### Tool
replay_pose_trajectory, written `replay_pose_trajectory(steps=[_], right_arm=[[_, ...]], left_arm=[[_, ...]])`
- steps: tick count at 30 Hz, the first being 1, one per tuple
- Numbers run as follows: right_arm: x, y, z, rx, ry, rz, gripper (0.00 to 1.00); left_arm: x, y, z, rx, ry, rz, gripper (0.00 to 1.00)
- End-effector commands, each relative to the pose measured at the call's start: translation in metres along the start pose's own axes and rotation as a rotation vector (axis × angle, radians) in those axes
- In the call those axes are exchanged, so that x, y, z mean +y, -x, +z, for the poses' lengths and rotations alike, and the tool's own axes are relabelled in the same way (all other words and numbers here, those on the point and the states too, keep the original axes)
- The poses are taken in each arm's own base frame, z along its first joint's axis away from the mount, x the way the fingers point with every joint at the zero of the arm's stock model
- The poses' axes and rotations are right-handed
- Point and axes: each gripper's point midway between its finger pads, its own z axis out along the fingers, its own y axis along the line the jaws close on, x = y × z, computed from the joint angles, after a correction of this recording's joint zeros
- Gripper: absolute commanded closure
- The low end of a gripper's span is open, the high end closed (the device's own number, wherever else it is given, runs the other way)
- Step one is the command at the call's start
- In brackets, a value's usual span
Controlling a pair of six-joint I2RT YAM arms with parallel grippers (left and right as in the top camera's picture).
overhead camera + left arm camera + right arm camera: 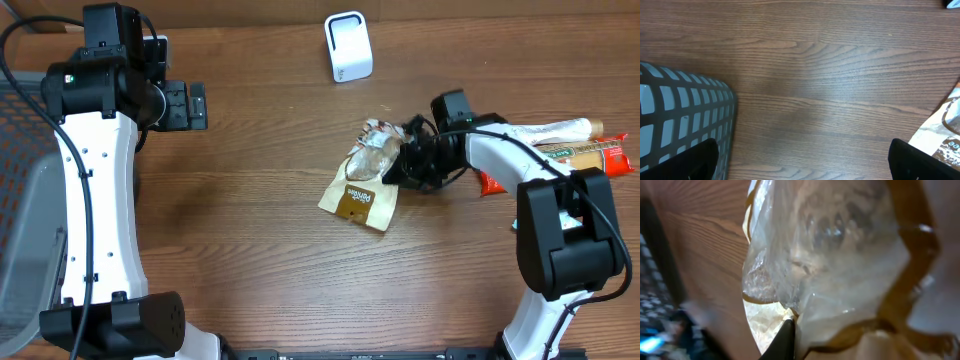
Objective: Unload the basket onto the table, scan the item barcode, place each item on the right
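Bag label, overhead: the clear-and-tan crinkled plastic snack bag (366,172) carries a brown printed band (358,198) with pale lettering, too small to read.
Bag corner, left wrist: a brown patch on the bag (946,131) shows two pale letters, seemingly "ee". The frame edge cuts off the rest.
Bag, right wrist: clear film and tan border close up, with nothing legible.
Pack at right: the red-and-green flat wrapped pack (590,155) bears pale print, blurred past reading.
White box: nothing can be read on the small white rounded plastic scanner box (348,47).
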Motion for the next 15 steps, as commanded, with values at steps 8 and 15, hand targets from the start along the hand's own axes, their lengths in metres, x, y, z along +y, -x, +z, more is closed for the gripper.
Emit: replay_pose_trajectory(steps=[8, 15], right_arm=[[0.017, 0.002, 0.024, 0.002, -0.044, -0.220, 0.96], [0.063, -0.003, -0.002, 0.010, 0.230, -0.212, 0.96]], left_arm=[[0.002, 0.005, -0.002, -0.016, 0.007, 0.016, 0.00], [0.002, 0.005, -0.002, -0.016, 0.007, 0.016, 0.00]])
